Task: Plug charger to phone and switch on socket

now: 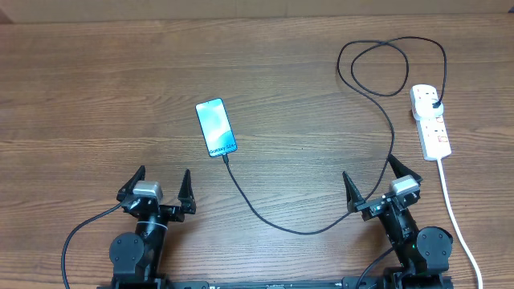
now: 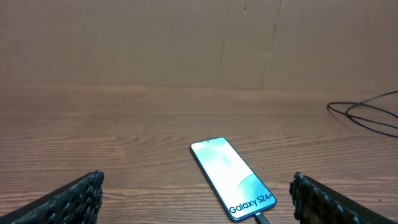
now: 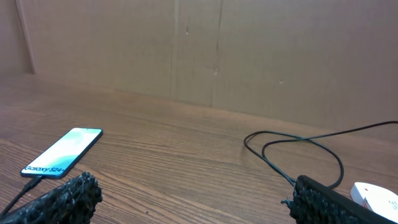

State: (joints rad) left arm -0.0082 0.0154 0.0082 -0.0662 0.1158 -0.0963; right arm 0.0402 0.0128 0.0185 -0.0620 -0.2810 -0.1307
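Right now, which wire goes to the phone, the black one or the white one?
The thin black charger cable: it meets the phone's bottom edge. The thick white cord comes from the power strip and never nears the phone.

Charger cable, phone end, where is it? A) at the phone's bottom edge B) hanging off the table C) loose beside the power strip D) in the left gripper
A: in the overhead view the charger runs right up to the bottom edge of the lit phone.
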